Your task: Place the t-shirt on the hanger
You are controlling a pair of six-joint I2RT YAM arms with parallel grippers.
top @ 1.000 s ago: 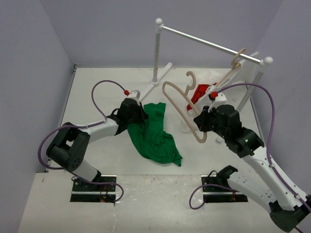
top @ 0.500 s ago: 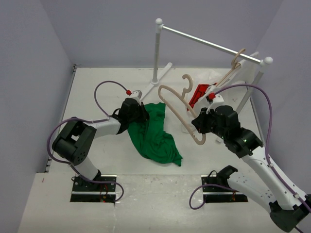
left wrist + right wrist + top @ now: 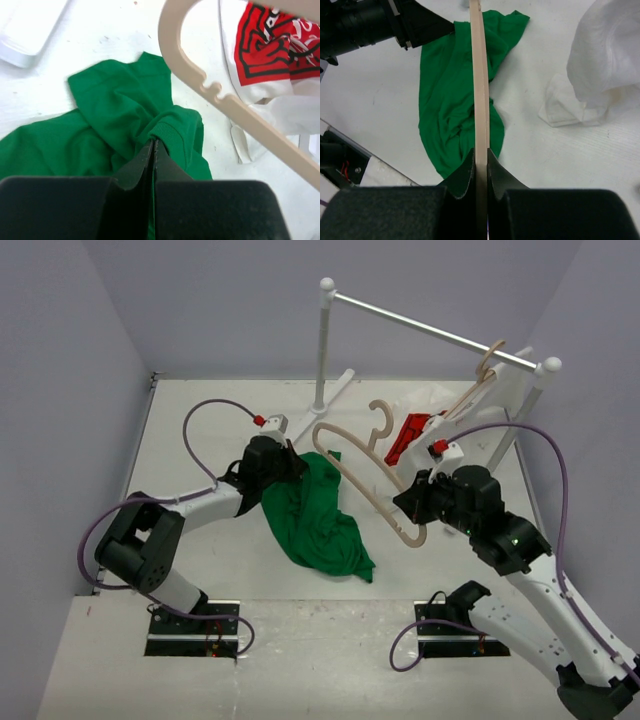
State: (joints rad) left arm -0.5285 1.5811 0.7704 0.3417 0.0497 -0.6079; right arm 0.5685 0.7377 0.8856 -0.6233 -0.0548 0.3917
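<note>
The green t-shirt [image 3: 320, 520] lies crumpled on the white table. My left gripper [image 3: 296, 467] sits at its upper edge, and in the left wrist view the gripper [image 3: 153, 141] is shut on the ribbed collar of the t-shirt [image 3: 115, 110]. The tan wooden hanger [image 3: 355, 460] hangs in the air just right of the shirt, hook pointing to the back. My right gripper [image 3: 410, 508] is shut on its lower end. In the right wrist view the hanger [image 3: 480, 75] runs edge-on out of the gripper [image 3: 481, 150], over the t-shirt [image 3: 450, 100].
A white clothes rack [image 3: 325, 340] stands at the back, its bar [image 3: 430, 332] running right. A second hanger [image 3: 485, 375] with a white garment hangs there. A red and white cloth [image 3: 410, 435] lies behind the hanger. Grey walls close in on both sides.
My left gripper has closed on the shirt collar. My right arm has carried the hanger a little left, nearer the shirt.
</note>
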